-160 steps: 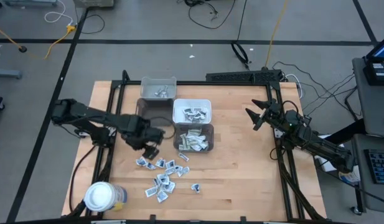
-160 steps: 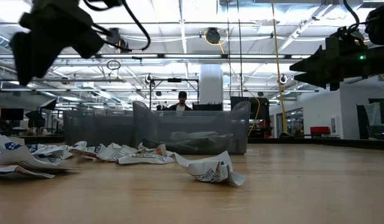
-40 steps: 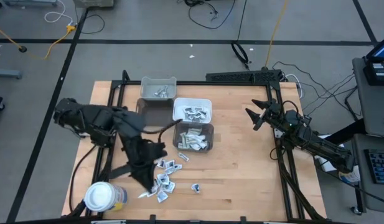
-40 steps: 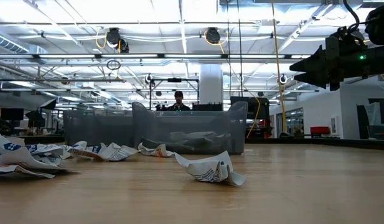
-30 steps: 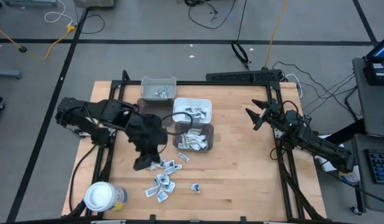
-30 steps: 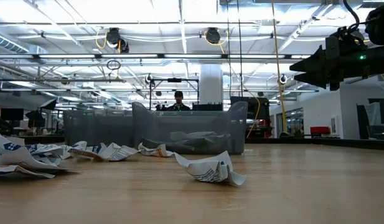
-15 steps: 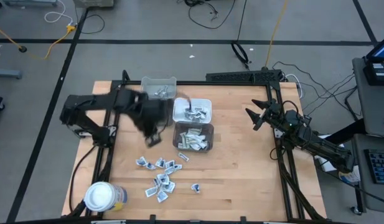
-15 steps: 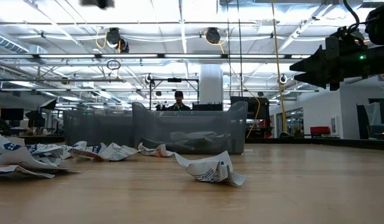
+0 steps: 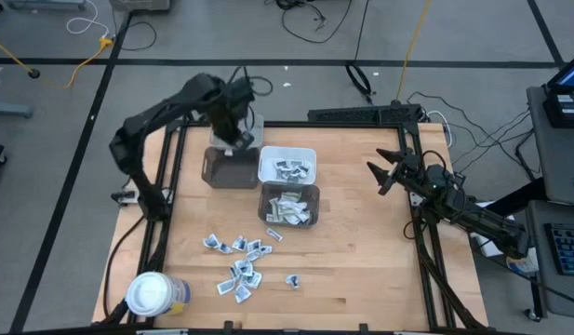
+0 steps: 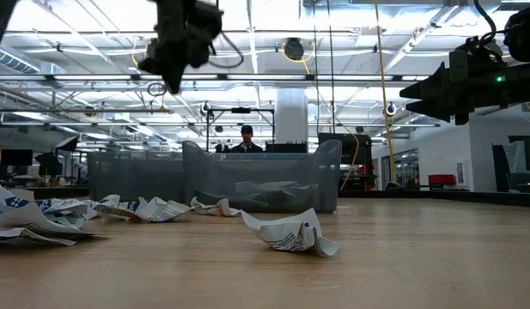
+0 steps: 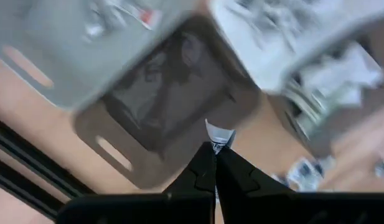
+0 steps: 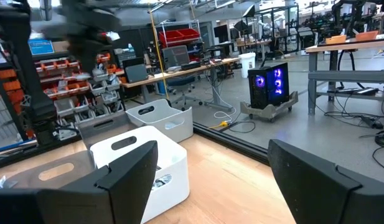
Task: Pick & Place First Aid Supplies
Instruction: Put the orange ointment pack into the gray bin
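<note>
Above the far bins, the left gripper [image 9: 233, 130] is clenched on a small white packet [image 11: 219, 138], pinched by one edge between the fingertips so that it hangs below them, presumably to drop freely once let go. It hangs over the light grey bin [image 9: 236, 131] and the dark grey bin [image 9: 229, 166] beside it; which of the two it is meant for cannot be told yet. Next to these stand a white bin [image 9: 287, 165] and a second dark bin [image 9: 289, 205], both already holding packets. Nothing seems to block the way down, though the bin walls stand close together, so a loose release could land the packet in the wrong one. Nearer the front edge, the remaining first aid supplies [image 9: 242, 261] lie scattered on the wooden table [image 9: 361, 261], with a white-lidded jar [image 9: 152, 293] at the corner. Well apart at the right side, the right gripper [image 9: 384, 171] waits with fingers spread, holding nothing.
</note>
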You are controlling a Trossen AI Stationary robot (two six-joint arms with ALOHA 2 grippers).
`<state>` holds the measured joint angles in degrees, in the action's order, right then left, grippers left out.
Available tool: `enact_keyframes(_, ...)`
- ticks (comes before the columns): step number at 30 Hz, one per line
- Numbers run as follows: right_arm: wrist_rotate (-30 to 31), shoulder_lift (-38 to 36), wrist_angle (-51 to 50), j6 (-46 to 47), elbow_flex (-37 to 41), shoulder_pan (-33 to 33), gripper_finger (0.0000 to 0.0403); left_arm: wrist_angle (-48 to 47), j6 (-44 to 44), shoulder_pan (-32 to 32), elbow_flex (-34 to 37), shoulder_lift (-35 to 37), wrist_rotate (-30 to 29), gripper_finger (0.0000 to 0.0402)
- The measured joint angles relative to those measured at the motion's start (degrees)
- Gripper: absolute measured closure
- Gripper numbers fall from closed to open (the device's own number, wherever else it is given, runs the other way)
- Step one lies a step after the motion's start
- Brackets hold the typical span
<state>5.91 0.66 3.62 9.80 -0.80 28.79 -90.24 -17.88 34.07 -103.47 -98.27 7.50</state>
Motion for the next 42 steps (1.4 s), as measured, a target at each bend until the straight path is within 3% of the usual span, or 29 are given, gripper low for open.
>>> enact_keyframes(6,0.0,0.0,0.0,0.0,0.0,0.0,0.0105,0.0,3.9,9.9,-6.1,-9.1,0.0,0.0401)
enact_keyframes(12,0.0,0.0,0.0,0.0,0.0,0.0,0.0105,0.3,4.8,15.5,-18.3,-19.8,0.5,0.0401)
enact_keyframes(15,0.0,0.0,0.0,0.0,0.0,0.0,0.0105,0.5,4.7,16.6,-21.1,-23.1,0.3,0.0401)
enact_keyframes(20,0.0,0.0,0.0,0.0,0.0,0.0,0.0105,1.4,5.5,16.1,-18.6,-26.1,-6.1,0.0401)
enact_keyframes(29,0.0,0.0,0.0,0.0,0.0,0.0,0.0105,10.6,3.8,14.9,-7.2,-28.7,-9.6,0.0393)
enact_keyframes(35,0.0,0.0,0.0,0.0,0.0,0.0,0.0105,11.8,4.6,15.0,-5.1,-28.5,-10.1,0.0331)
enact_keyframes(42,0.0,0.0,0.0,0.0,0.0,0.0,0.0105,11.8,5.7,14.9,-5.1,-28.5,-5.8,0.0200)
